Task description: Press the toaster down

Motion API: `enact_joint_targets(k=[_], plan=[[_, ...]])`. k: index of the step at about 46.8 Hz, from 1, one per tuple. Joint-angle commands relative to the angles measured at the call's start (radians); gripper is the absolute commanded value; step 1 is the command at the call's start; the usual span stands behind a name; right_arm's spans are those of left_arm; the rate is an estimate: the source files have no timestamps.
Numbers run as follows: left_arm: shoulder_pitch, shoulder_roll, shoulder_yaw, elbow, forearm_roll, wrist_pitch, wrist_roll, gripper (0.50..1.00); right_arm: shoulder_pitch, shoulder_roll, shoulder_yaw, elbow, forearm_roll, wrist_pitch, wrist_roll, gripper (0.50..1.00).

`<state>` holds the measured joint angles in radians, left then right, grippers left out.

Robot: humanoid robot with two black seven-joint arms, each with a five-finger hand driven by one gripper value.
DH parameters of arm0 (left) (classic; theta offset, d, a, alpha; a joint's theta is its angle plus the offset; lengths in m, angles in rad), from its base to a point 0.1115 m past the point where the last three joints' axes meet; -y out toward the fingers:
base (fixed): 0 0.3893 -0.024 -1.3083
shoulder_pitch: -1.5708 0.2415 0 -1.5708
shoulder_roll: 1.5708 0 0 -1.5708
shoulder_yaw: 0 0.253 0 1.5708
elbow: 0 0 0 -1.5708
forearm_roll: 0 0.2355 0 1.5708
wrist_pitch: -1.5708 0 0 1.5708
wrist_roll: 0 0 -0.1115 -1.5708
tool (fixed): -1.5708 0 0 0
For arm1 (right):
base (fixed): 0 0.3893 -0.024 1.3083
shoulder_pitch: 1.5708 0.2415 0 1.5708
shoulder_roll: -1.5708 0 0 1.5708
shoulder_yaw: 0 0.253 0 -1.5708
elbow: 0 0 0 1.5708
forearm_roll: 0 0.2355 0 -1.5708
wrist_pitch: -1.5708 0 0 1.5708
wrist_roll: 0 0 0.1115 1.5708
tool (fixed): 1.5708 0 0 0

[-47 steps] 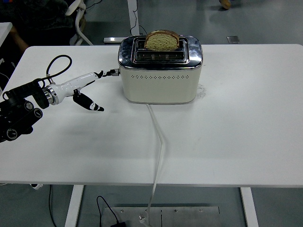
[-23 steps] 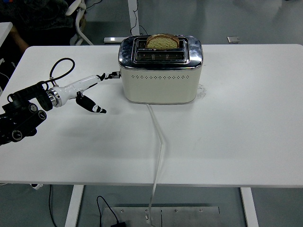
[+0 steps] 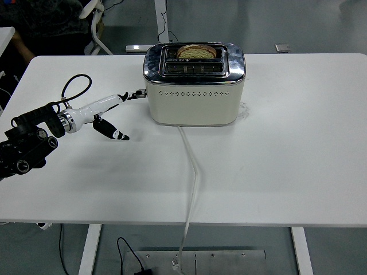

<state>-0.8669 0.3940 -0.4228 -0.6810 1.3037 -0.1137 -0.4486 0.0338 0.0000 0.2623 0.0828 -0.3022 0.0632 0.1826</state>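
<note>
**Hand at the lever, bread low in the slot**

Your left hand reaches in over the desk, fingers apart and gripping nothing: one white finger points forward so its tip meets the small dark lever, while a black-tipped finger hangs down and away toward the desk. The right hand is out of sight.

Just beyond that fingertip stands the toaster, cream body under a chrome top. The lever juts from the end wall nearest your hand, close beneath the chrome. In the far slot a bread slice sits low, only its crust above the rim.

Expect the lever to be stiff and spring-loaded, probably needing a firm straight push down until it latches. It is small and likely slick, so put the fingertip squarely on top; an off-centre push may slide off. The toaster looks fairly heavy with a broad base, yet a sideways shove could skid it on the smooth desk, so keep the force vertical.

A white cord runs from the toaster off the desk's near edge, clear of your hand.

No brand or lettering is legible; the row of dots on the front looks like vent holes.
</note>
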Motion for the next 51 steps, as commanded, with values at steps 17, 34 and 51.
enact_joint_targets(k=[17, 34, 51], plan=[[0.009, -0.003, 0.001, 0.020, -0.031, 0.002, 0.001, 1.000, 0.000, 0.000, 0.000, 0.000, 0.000, 0.000, 0.000, 0.998], [0.019, -0.004, 0.001, 0.021, -0.034, 0.002, 0.001, 1.000, 0.000, 0.000, 0.000, 0.000, 0.000, 0.000, 0.000, 0.998], [0.038, -0.003, 0.001, 0.028, -0.095, 0.002, 0.001, 1.000, 0.000, 0.000, 0.000, 0.000, 0.000, 0.001, 0.000, 0.998]])
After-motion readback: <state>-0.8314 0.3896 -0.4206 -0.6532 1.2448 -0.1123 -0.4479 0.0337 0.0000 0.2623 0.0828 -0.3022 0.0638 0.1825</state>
